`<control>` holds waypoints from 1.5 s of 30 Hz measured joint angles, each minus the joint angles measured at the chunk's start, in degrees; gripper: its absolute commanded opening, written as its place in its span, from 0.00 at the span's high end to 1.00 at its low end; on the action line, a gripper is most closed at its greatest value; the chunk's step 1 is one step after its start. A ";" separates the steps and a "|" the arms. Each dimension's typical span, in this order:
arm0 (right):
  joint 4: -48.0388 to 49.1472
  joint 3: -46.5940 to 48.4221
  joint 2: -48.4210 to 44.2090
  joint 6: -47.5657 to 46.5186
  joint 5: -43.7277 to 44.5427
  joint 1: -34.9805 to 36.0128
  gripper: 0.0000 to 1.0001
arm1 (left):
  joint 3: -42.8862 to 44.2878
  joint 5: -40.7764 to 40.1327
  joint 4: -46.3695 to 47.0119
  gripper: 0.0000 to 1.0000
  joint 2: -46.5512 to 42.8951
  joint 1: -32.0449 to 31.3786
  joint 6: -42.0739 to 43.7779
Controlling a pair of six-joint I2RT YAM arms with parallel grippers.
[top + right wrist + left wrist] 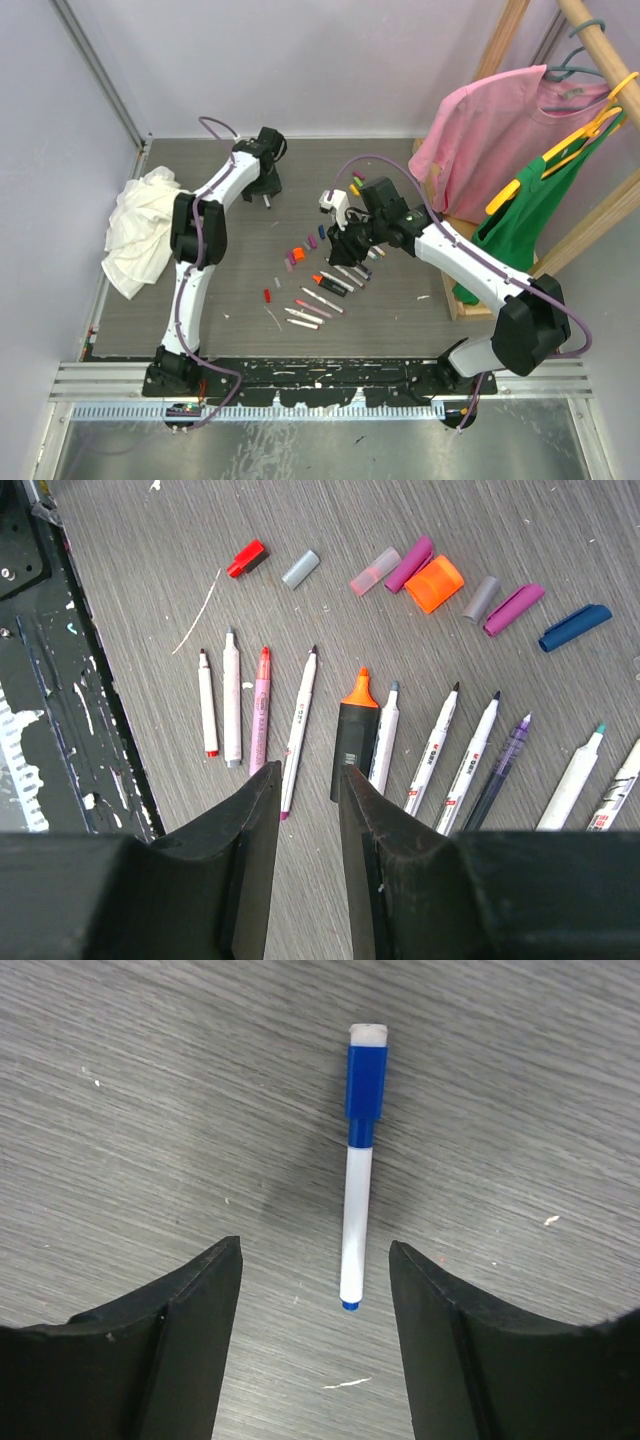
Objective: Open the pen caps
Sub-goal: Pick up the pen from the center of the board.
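In the left wrist view a white pen [356, 1220] with its blue cap [366, 1085] on lies flat on the grey table. My left gripper [315, 1260] is open and empty just above it, the pen's tail end between the jaws. In the right wrist view several loose caps lie in a row: red [246, 558], grey [300, 569], orange [434, 584], purple [514, 609], dark blue [575, 627]. Below them lie several uncapped pens, among them an orange highlighter [354, 740]. My right gripper [308, 780] hovers over them, jaws a narrow gap apart, holding nothing.
A white rag [140, 230] lies at the table's left edge. A pink shirt [490, 130] and a green garment [530, 210] hang on a wooden rack at the right. The pen row [330, 290] sits mid-table, and the left gripper [265, 192] is at the back.
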 measured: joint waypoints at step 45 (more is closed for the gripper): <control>16.37 -10.84 -5.66 7.72 -13.79 -5.57 0.45 | -64.65 25.40 44.76 1.00 -57.18 0.31 -3.13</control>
